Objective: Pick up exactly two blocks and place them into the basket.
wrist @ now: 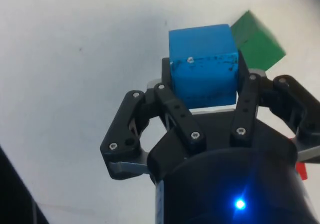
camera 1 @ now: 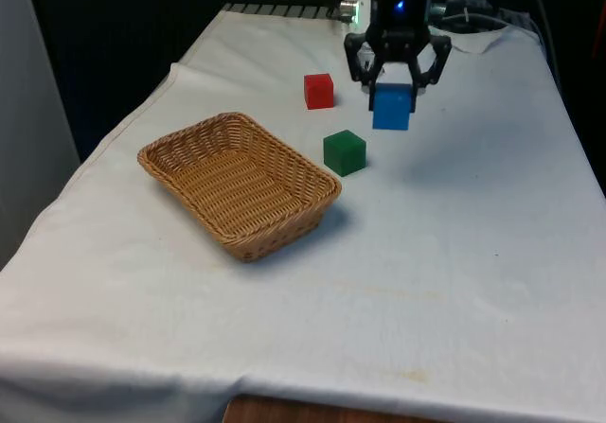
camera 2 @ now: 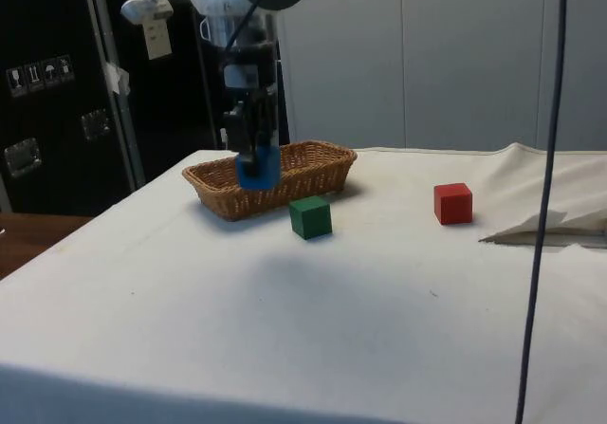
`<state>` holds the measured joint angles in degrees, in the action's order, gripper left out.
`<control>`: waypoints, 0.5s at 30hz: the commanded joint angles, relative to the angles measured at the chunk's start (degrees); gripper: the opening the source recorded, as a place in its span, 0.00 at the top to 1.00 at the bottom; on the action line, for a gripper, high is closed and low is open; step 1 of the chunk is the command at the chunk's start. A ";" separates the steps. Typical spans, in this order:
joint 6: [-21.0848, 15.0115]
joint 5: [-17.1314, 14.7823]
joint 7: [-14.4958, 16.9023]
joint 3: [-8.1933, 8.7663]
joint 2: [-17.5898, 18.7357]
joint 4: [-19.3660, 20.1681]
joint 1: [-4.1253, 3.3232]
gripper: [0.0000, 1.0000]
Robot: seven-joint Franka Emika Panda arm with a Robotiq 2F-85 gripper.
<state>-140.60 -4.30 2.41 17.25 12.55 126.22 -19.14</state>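
The table under its white cloth carries everything; on the front view's left sits the wicker basket, long and shallow, with nothing in it, so neither of the 2 blocks has been delivered yet. The gripper hangs above the cloth, towards the far end and to the front view's right of the basket; its fingers are clamped on the 2 opposite sides of the blue block, which is lifted clear of the table, presumably so it can travel over the basket's rim without catching it. In the wrist view the block juts out past the fingertips, held by its upper part. The green block rests on the cloth just beside the basket's far right corner, below and left of the lifted one; the red block lies farther off, apart from both; either could serve as block number 2.
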 commanded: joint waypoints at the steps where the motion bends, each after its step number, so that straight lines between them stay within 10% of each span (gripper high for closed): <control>1: 0.74 -0.34 0.92 0.11 0.86 -0.97 0.40 0.98; 15: 1.43 -0.46 5.33 3.50 6.25 -7.28 1.15 0.98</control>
<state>-139.80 -4.30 6.99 20.91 18.33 119.63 -18.45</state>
